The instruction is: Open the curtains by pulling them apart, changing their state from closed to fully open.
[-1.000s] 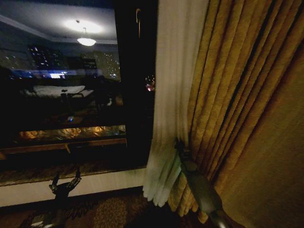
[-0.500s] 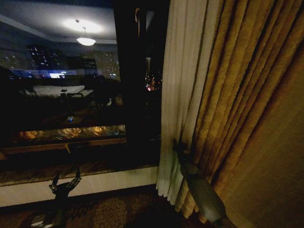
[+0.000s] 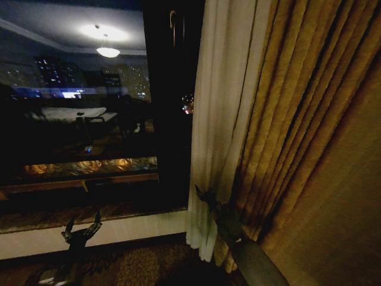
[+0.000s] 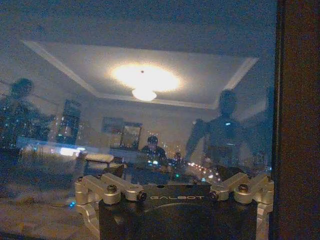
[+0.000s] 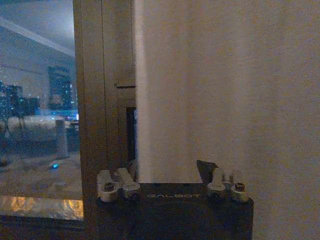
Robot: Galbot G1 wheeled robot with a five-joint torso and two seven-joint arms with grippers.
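Note:
One sheer cream curtain [image 3: 223,119] hangs bunched right of the window's dark frame [image 3: 169,101], pressed against the golden drape [image 3: 297,119]. My right gripper [image 3: 205,196] stands open at the curtain's lower part, on its window-side edge. In the right wrist view the curtain [image 5: 225,90] hangs close in front of the open right gripper [image 5: 169,169], with its edge just inside one finger [image 5: 131,170]. I cannot tell whether the fingers touch the fabric. My left gripper [image 3: 82,225] is parked low before the sill, open and holding nothing.
The bare window glass [image 3: 71,119] reflects the room and a ceiling lamp [image 3: 108,52]. A stone sill [image 3: 59,217] runs below it, with patterned carpet [image 3: 137,265] in front. The thick golden drape covers the right side.
My right gripper has moved left and slightly down, off the fold between curtain and drape. The sheer curtain, pushed right half a second ago, has swung back a little to the left.

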